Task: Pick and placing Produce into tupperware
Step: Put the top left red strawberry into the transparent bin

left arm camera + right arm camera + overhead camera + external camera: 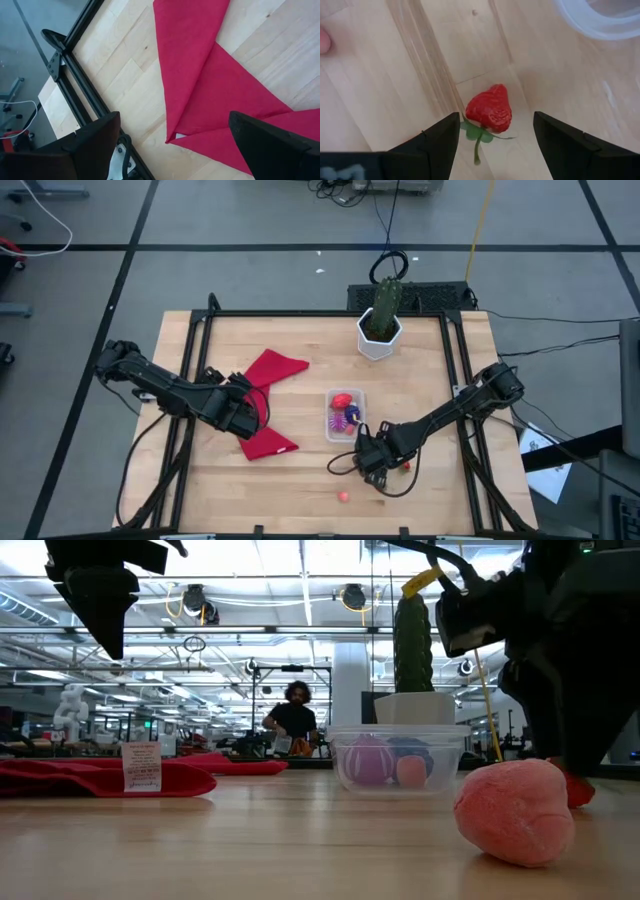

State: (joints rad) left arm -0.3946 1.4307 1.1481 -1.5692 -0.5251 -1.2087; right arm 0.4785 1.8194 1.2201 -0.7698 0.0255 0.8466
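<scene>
The right gripper (pixel 492 137), jaws wide, straddles a strawberry (pixel 490 109) on bare table (pixel 380 75) just beside the tupperware (pixel 600 20) rim.

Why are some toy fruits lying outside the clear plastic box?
Two are out: a small pink toy fruit lies alone near the wooden table's front edge, and a red toy strawberry sits between the open right gripper's fingers, beside the clear plastic container.

Toy strawberry (pixel 490 110) lies on the table (pixel 300 480) just beside the tupperware (pixel 345 415).
</scene>
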